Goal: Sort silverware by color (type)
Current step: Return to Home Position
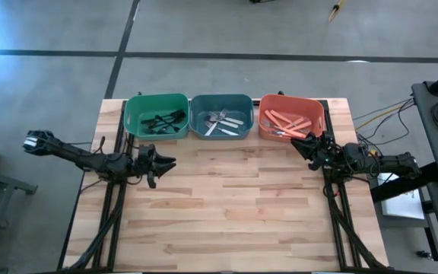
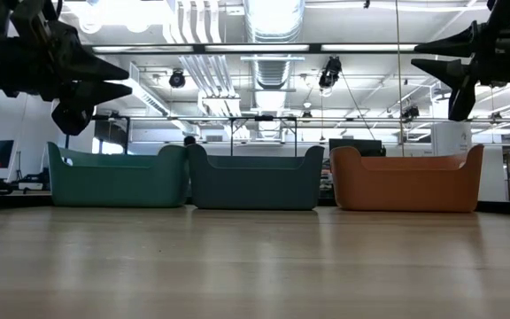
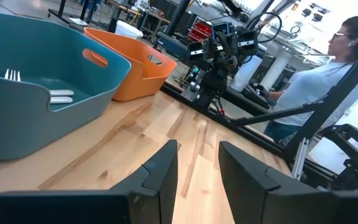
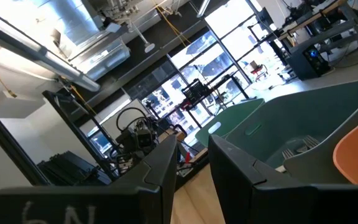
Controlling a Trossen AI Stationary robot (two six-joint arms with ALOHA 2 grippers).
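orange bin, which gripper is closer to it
Right. The right gripper hovers just in front of the orange bin; the left gripper is across the table, in front of the green bin.

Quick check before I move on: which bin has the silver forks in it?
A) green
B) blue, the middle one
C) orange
B: in the high view the silver forks lie in the blue bin, which sits between the green bin and the orange bin.
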